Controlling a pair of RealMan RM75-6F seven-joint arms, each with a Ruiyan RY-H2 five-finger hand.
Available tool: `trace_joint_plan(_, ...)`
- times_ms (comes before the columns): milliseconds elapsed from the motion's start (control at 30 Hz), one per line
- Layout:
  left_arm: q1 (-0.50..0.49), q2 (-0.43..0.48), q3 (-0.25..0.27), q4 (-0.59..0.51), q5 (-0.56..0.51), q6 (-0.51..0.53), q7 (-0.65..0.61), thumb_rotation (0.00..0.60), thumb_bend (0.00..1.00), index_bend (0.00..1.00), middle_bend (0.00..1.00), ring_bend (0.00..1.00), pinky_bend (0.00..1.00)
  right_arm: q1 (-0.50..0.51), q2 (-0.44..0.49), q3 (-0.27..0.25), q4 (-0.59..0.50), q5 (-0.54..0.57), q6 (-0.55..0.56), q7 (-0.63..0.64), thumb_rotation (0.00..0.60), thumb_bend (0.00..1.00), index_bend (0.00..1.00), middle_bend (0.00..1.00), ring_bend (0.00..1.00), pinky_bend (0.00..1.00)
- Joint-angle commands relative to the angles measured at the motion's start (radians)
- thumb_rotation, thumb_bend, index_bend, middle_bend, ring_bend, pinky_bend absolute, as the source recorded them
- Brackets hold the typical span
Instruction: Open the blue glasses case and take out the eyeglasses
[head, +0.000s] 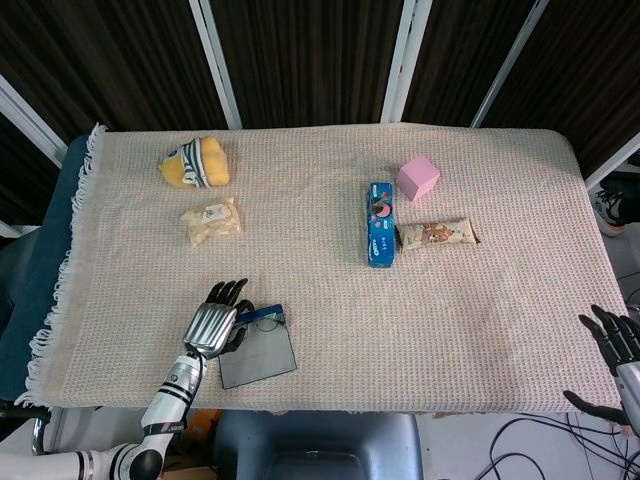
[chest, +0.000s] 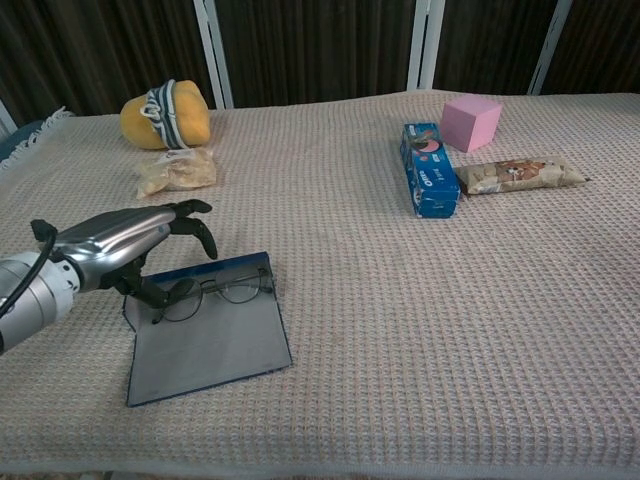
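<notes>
I see the blue case lying open and flat near the front left edge of the table, with the glasses resting along its far edge. My left hand hovers at the case's left end, fingers curled downward over the glasses' left side, and I cannot tell whether it grips them. My right hand hangs off the table's right front corner, fingers spread, holding nothing.
</notes>
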Motion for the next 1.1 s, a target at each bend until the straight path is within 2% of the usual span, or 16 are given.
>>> trace_joint_plan(33,-0.005,-0.007,-0.005,0.009,-0.007,-0.001,-0.001,0.600,0.43,0.33,0.00,0.00,0.07,0.000,0.000,0.000,0.000,0.001,0.000,0.000,0.600,0.22,0.00,0.00,0.00,0.00)
trace_joint_plan(533,-0.029,-0.035,-0.014,0.069,-0.046,-0.007,0.000,0.600,0.43,0.36,0.01,0.00,0.07,-0.001,0.001,0.002,-0.001,0.004,0.000,-0.002,0.600,0.22,0.00,0.00,0.00,0.00)
trace_joint_plan(1100,-0.036,-0.035,-0.003,0.065,-0.059,0.005,0.004,0.600,0.43,0.40,0.01,0.00,0.07,0.000,0.000,0.003,-0.003,0.007,-0.004,-0.006,0.600,0.22,0.00,0.00,0.00,0.00)
